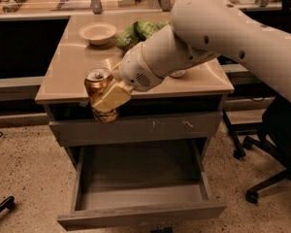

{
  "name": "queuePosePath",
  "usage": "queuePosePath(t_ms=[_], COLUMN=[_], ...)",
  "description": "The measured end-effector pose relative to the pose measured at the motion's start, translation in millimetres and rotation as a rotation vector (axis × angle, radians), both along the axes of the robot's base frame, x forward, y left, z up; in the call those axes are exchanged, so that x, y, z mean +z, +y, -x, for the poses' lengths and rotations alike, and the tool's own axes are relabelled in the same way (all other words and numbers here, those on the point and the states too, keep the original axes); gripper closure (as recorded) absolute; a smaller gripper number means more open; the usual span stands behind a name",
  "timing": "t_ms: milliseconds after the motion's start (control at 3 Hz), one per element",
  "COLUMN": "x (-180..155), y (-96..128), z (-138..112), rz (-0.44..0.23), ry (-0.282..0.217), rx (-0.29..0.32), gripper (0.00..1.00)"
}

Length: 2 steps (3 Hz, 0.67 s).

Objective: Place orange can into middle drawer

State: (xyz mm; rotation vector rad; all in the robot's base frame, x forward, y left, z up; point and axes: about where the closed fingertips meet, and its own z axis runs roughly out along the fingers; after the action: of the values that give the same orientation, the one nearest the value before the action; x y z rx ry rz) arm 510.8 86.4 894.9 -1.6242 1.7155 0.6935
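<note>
The orange can [98, 83], with orange-brown sides and a silver top with pull tab, is held upright in my gripper [106, 98]. The gripper is shut on the can, with a cream finger [112, 96] across its side. The can hangs in the air past the front edge of the table, over the closed drawer front with pale scratch marks [136, 128]. The middle drawer [140, 212] is pulled open below, its smooth grey inside showing. The can is above the left part of that drawer.
A beige table top [68, 67] holds a white bowl [98, 33] and a green bag [140, 32] at the back. My arm hides most of another can. A black office chair [276, 144] stands at the right.
</note>
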Motion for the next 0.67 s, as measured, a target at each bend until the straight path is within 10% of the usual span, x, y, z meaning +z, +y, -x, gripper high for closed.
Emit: queuePosePath(t_ms=[667], x=[-60], y=[-8], z=[27], rz=[-0.005], ry=[0.003], rx=[-0.015], gripper=[1.0])
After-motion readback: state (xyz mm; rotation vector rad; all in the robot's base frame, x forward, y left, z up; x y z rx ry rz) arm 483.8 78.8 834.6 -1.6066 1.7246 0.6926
